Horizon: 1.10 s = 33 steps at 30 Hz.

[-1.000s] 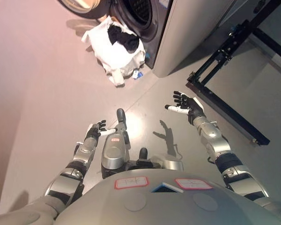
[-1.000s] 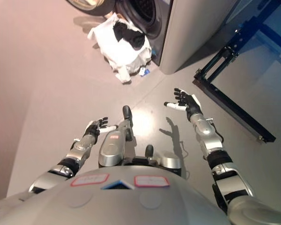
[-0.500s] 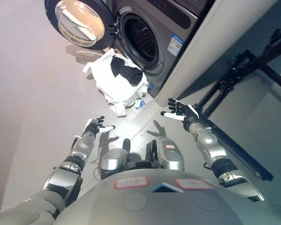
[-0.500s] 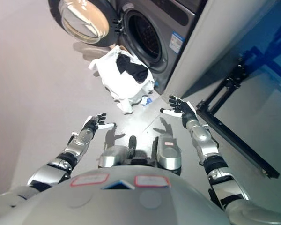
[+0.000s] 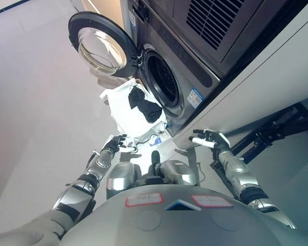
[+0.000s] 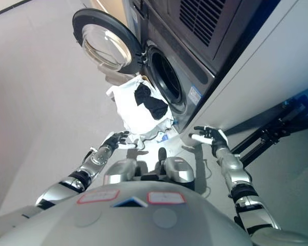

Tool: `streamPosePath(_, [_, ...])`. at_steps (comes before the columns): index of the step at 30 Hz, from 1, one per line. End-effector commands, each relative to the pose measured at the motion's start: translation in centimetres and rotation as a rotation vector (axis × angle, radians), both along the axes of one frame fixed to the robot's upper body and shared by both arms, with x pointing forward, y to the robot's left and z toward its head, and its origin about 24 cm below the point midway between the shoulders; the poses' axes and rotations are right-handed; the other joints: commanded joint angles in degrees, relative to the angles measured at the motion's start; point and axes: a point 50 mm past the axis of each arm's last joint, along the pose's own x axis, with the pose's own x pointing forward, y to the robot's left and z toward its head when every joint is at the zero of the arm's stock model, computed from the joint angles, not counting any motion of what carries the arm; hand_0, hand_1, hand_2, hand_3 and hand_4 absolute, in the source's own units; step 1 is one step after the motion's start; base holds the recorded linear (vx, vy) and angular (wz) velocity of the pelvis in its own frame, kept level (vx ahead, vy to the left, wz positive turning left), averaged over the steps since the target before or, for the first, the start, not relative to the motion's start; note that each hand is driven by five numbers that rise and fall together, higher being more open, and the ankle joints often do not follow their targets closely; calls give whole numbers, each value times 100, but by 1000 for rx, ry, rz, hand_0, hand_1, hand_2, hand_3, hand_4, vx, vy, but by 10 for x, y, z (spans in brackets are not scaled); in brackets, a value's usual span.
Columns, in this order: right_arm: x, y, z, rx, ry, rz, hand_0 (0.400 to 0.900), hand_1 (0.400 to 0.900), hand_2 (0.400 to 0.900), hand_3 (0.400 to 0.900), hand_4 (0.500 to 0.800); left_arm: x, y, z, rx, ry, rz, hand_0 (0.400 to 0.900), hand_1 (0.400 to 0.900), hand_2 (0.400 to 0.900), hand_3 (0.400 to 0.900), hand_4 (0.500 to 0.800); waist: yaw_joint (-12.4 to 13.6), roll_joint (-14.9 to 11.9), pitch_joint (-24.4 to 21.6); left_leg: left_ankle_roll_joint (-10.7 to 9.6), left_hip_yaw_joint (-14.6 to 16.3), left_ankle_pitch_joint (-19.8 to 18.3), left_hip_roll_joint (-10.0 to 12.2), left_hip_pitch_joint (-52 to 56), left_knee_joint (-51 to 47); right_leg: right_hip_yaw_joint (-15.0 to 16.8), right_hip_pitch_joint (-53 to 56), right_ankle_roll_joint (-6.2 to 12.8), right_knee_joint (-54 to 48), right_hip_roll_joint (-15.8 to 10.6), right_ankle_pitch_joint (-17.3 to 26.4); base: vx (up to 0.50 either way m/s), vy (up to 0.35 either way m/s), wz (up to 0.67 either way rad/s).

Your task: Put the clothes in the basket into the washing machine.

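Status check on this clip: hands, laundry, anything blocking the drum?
Left hand and right hand both open, empty, raised before the machine. White basket with a black garment sits untouched below the open washing machine door. Drum opening unobstructed.

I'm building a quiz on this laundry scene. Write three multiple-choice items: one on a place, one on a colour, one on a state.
1. Where is the basket?
A. On the floor right before the washing machine's opening
B. On top of the machine
C. In the right hand

2. What colour is the garment lying on top in the basket?
A. Red
B. Black
C. Yellow

3. How is the washing machine door?
A. Shut
B. Missing
C. Swung open

Answers: 1 A, it stands below the drum opening; 2 B, dark cloth on the white liner; 3 C, the round glass door stands aside to the left.
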Motion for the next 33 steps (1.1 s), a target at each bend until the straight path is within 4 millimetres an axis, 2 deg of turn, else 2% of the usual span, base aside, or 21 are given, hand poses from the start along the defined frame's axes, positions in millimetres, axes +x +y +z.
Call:
streamPosePath(1, [68, -24, 53, -51, -352, -89, 900, 900, 900, 900, 800, 46, 6, 28, 21, -202, -95, 900, 900, 900, 900, 800, 61, -306, 201, 439, 55, 1276, 294, -392, -771, 278, 388, 715, -92, -371, -171, 220, 47, -78])
streamPosePath(3, [71, -22, 55, -49, -370, -90, 900, 900, 900, 900, 800, 46, 7, 29, 37, -206, -128, 900, 900, 900, 900, 800, 103, -356, 210, 447, -111, 1424, 778, -401, -1623, 447, 424, 733, 1, -379, -306, 230, 100, -64])
streamPosePath(6, [75, -22, 59, -50, -398, -78, 900, 900, 900, 900, 800, 48, 9, 30, 63, -207, -180, 900, 900, 900, 900, 800, 103, -171, 101, 161, -420, 1959, 1541, 60, -3998, 769, 480, 816, 123, -260, -619, 287, 191, -62])
streamPosePath(7, [75, -23, 59, -57, -397, -78, 900, 900, 900, 900, 800, 48, 8, 29, 67, -199, -190, 900, 900, 900, 900, 800, 111, -101, 55, 56, -564, 2033, 1667, 151, -4510, 857, 521, 832, 148, -243, -715, 333, 236, -70])
streamPosePath(9, [75, -27, 60, -65, -395, -83, 900, 900, 900, 900, 800, 46, 8, 27, 71, -181, -203, 900, 900, 900, 900, 800, 109, 67, -46, -155, -830, 2107, 1664, 191, -5243, 1015, 654, 841, 138, -243, -892, 317, 251, -54])
streamPosePath(10, [73, -27, 60, -65, -394, -88, 900, 900, 900, 900, 800, 45, 6, 26, 73, -172, -215, 900, 900, 900, 900, 800, 70, 122, -65, -233, -761, 2119, 1648, 201, -5392, 1027, 735, 870, 123, -290, -966, 262, 298, -53])
streamPosePath(11, [71, -28, 57, -63, -379, -92, 900, 900, 900, 900, 800, 45, 4, 25, 74, -165, -231, 900, 900, 900, 900, 800, 16, 200, -101, -231, -772, 1989, 1584, 271, -5433, 1058, 753, 922, 145, -347, -1015, 264, 337, -76])
streamPosePath(13, [66, -28, 54, -54, -361, -90, 900, 900, 900, 900, 800, 44, 3, 26, 66, -175, -249, 900, 900, 900, 900, 800, 13, 270, -178, -223, -1016, 1786, 1359, 404, -5353, 1257, 751, 1011, 197, -515, -1053, 254, 355, -89])
streamPosePath(14, [63, -29, 52, -54, -348, -92, 900, 900, 900, 900, 800, 45, 5, 28, 65, -182, -245, 900, 900, 900, 900, 800, -10, 269, -199, -189, -1007, 1680, 1274, 447, -5340, 1359, 721, 1062, 260, -592, -1056, 216, 359, -63])
streamPosePath(17, [60, -29, 51, -46, -340, -108, 900, 900, 900, 900, 800, 47, 7, 29, 72, -179, -265, 900, 900, 900, 900, 800, -69, 218, -235, 37, -628, 1423, 1031, 558, -5276, 1531, 463, 1351, 750, -922, -900, 178, 352, -51])
streamPosePath(18, [61, -29, 52, -47, -347, -106, 900, 900, 900, 900, 800, 49, 9, 31, 77, -190, -262, 900, 900, 900, 900, 800, -86, 228, -210, 112, -494, 1341, 1015, 649, -5277, 1587, 270, 1417, 1014, -940, -774, 81, 283, -95])
streamPosePath(19, [65, -28, 53, -53, -357, -106, 900, 900, 900, 900, 800, 54, 13, 35, 89, -219, -242, 900, 900, 900, 900, 800, -60, 230, -118, 212, -277, 1238, 1009, 752, -5268, 1487, 15, 1474, 1334, -960, -602, -24, 252, -128])
streamPosePath(20, [72, -26, 55, -66, -369, -101, 900, 900, 900, 900, 800, 58, 18, 38, 102, -238, -219, 900, 900, 900, 900, 800, 53, 279, -4, 275, -71, 1176, 1041, 768, -5229, 1032, -264, 1447, 1618, -1024, -529, -100, 267, -129])
streamPosePath(22, [85, -20, 56, -72, -379, -104, 900, 900, 900, 900, 800, 61, 24, 42, 119, -257, -175, 900, 900, 900, 900, 800, 197, 403, 93, 335, 205, 1140, 1066, 708, -5202, -239, -593, 1364, 1992, -1269, -628, -125, 289, -119])
streamPosePath(23, [93, -16, 57, -72, -380, -99, 900, 900, 900, 900, 800, 59, 30, 41, 134, -247, -148, 900, 900, 900, 900, 800, 323, 435, 86, 349, 458, 1100, 1084, 748, -5247, -1076, -617, 1280, 2013, -1519, -689, -47, 247, -131])
streamPosePath(24, [98, -12, 56, -59, -380, -118, 900, 900, 900, 900, 800, 57, 35, 40, 144, -237, -130, 900, 900, 900, 900, 800, 343, 449, 31, 320, 622, 1090, 1068, 815, -5348, -1454, -535, 1268, 1741, -1546, -763, 9, 161, -122])
streamPosePath(26, [101, -8, 52, -58, -360, -121, 900, 900, 900, 900, 800, 55, 41, 41, 160, -238, -122, 900, 900, 900, 900, 800, 409, 404, -39, 264, 945, 1001, 1047, 958, -5438, -1672, -321, 1362, 1155, -1549, -701, 64, 48, -80])
streamPosePath(28, [97, -14, 51, -66, -351, -171, 900, 900, 900, 900, 800, 53, 44, 39, 188, -223, -146, 900, 900, 900, 900, 800, 345, 393, -138, 214, 1082, 992, 1033, 1025, -5518, -1330, -133, 1425, 640, -1449, -561, 84, 3, -33])
streamPosePath(29, [98, -18, 52, -68, -355, -198, 900, 900, 900, 900, 800, 56, 44, 42, 201, -235, -181, 900, 900, 900, 900, 800, 353, 432, -169, 193, 1171, 994, 1072, 1034, -5535, -1323, -127, 1447, 542, -1459, -526, 83, 22, -29])
streamPosePath(33, [91, -38, 55, -123, -342, -209, 900, 900, 900, 900, 800, 63, 45, 50, 242, -256, -304, 900, 900, 900, 900, 800, 261, 476, -222, 151, 1153, 946, 1059, 1124, -5535, -1455, 118, 1461, 323, -1510, -541, 79, 9, 1])
